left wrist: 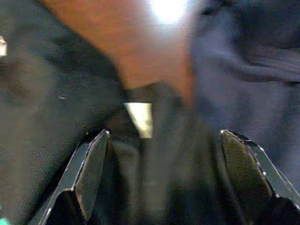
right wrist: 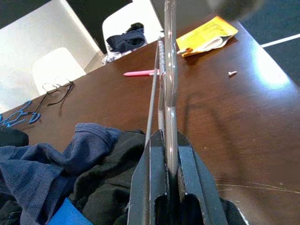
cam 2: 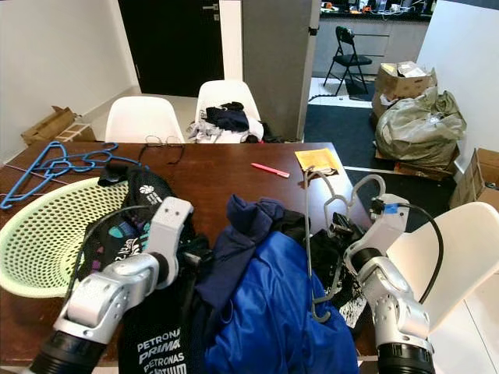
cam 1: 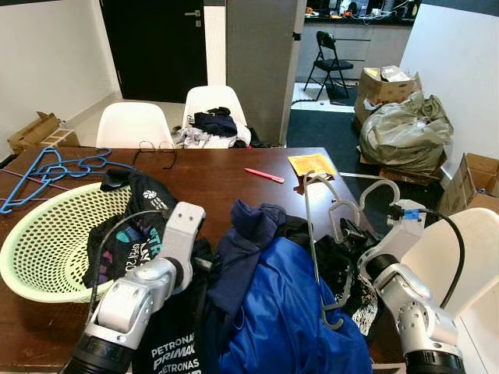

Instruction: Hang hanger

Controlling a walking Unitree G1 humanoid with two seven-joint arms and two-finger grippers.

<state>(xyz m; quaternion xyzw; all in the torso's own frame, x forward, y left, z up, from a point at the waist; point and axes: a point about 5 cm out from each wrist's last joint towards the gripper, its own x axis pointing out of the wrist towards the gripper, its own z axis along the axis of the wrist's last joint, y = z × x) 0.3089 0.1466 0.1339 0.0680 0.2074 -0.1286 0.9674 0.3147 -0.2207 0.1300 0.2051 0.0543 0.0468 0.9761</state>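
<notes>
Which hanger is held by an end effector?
The clear hanger, clamped in the right end effector above the clothes; the blue hangers lie untouched beside the basket.

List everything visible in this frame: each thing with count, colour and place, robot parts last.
Clear hanger: one, clear plastic with metal wire, held upright over the clothes pile.
Clothes pile: blue, navy and black garments, near table edge.
Laundry basket: one, pale green, table's left side.
Blue hangers: a bunch, far left of table.
Pink pen: one, mid-table.
Yellow packet: one, table's far right.
Glasses: one pair, far edge.
White chairs: two behind the table, one at right.
Cardboard boxes: several, on the floor.
Left gripper: fingers open over black cloth.
Right gripper: shut on the hanger.
</notes>
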